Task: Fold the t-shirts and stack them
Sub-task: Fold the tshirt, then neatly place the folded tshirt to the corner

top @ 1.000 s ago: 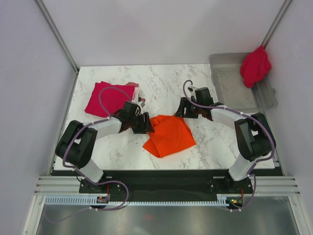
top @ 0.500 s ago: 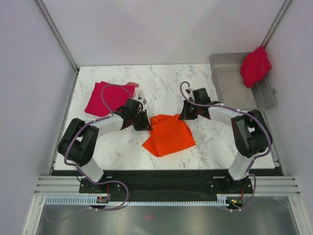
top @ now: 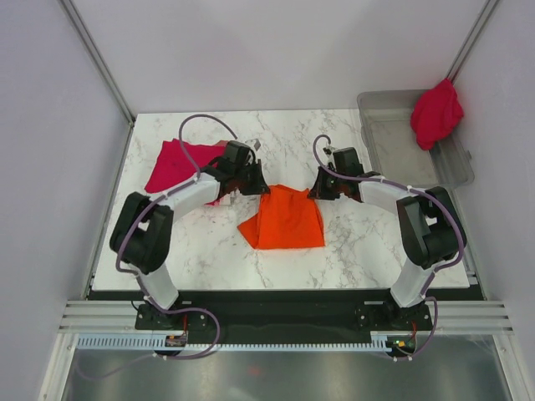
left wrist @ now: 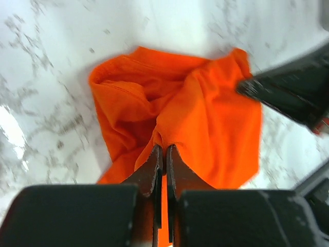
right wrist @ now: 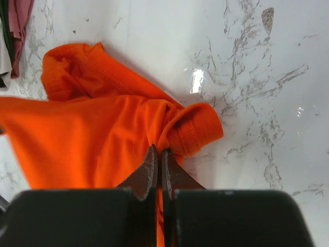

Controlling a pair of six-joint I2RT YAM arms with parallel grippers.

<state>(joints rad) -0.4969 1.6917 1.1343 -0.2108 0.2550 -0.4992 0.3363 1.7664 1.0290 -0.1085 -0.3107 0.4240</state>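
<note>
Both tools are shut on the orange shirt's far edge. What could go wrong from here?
1. The left tool and right tool each pinch just a thin fold of the orange t-shirt; a lift may let it slip out.
2. The cloth is bunched between the grips, so pulling could fold in wrinkles.
3. The left arm reaches over the crimson t-shirts; a sweep might drag them.

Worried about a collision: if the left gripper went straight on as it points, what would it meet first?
The bright orange cloth t-shirt: the left gripper has its jaws shut on a fold, with more bunched cloth straight ahead. The right gripper looks off to one side, though depth is unclear.
</note>
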